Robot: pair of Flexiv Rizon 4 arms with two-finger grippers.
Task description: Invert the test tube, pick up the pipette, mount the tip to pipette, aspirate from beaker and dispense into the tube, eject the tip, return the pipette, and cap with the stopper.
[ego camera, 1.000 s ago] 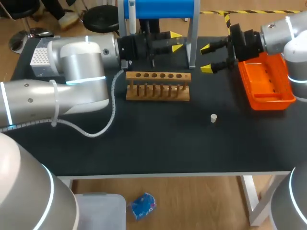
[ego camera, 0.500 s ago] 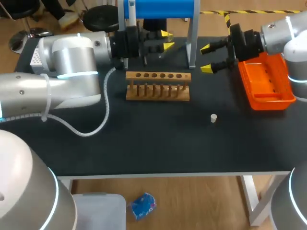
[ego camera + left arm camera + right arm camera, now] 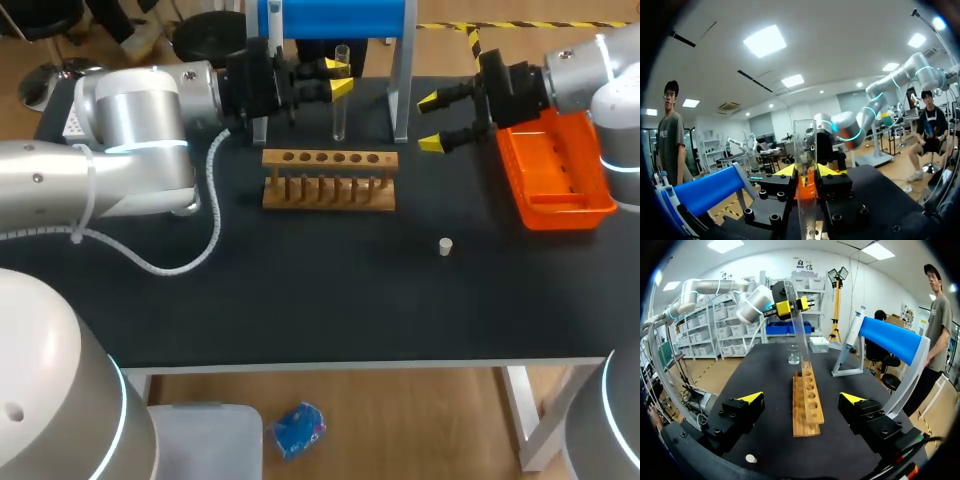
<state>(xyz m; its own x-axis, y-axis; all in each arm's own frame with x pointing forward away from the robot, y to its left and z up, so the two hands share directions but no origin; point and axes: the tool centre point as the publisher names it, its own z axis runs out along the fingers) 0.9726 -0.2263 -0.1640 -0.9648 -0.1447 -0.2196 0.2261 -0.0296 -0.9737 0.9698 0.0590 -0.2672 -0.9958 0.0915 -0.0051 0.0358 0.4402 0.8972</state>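
Inversion step, head view: at upper centre the left pincer (image 3: 338, 78) is clamped on the upright test tube (image 3: 341, 115) behind the wooden rack (image 3: 330, 180), the right pincer (image 3: 430, 122) hangs spread apart at upper right, and the next move likely calls for lowering the tube squarely into a rack hole.

Matte black on the counter (image 3: 300, 300). Warm tan wood for the rack (image 3: 329, 190). Clear glass in the tube (image 3: 341, 115), likewise the beaker (image 3: 793, 355). Bright orange for the tray (image 3: 565, 212). Strong blue on the stand (image 3: 335, 18), with pale grey legs. Off-white for the stopper (image 3: 446, 246). Black on the left end effector (image 3: 338, 77) and right end effector (image 3: 430, 122), both tipped in yellow. Silver-grey on the left arm (image 3: 130, 130) and right arm (image 3: 610, 80), ringed with thin pale-blue light.
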